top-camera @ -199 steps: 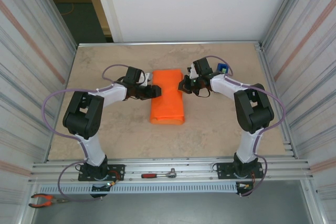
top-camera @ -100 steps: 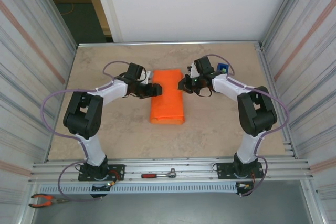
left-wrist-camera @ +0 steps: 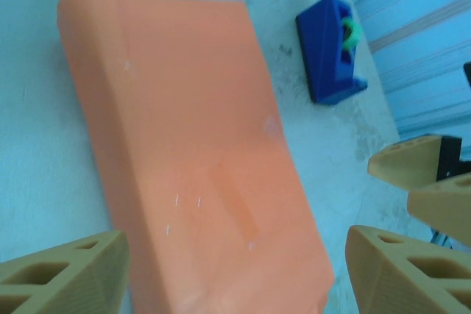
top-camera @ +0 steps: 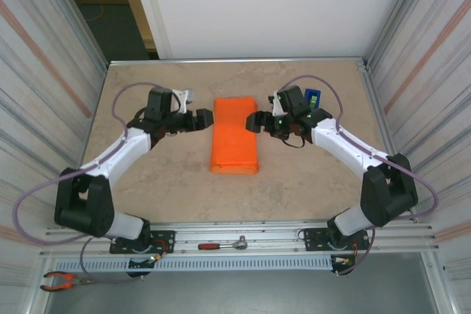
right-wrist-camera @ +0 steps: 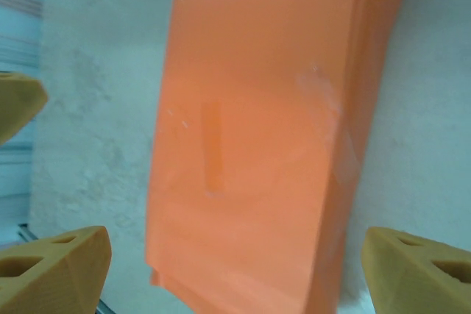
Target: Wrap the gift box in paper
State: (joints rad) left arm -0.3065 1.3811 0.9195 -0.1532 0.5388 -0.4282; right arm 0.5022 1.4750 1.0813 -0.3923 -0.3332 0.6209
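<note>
Midway across the table [top-camera: 169, 182], the paper [top-camera: 234, 137] lies folded into a long orange bundle. Flanking its far half, the left tool [top-camera: 205, 118] and right tool [top-camera: 252, 121] sit just beside either edge, both spread open and gripping nothing. Farther right stands a blue tape dispenser [top-camera: 313, 98].

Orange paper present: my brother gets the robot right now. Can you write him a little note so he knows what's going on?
Left fingers: open, empty, beside the paper's left edge.
Right fingers: open, empty, at its right edge.
Paper: folded into a long flat bundle mid-table; gift box hidden, likely inside. Blue tape dispenser sits just beyond the right arm.
Done: long side wrapped over, with what looks like a tape strip on top.
Left: one end shows loose layers, so the ends probably need folding and taping.
</note>
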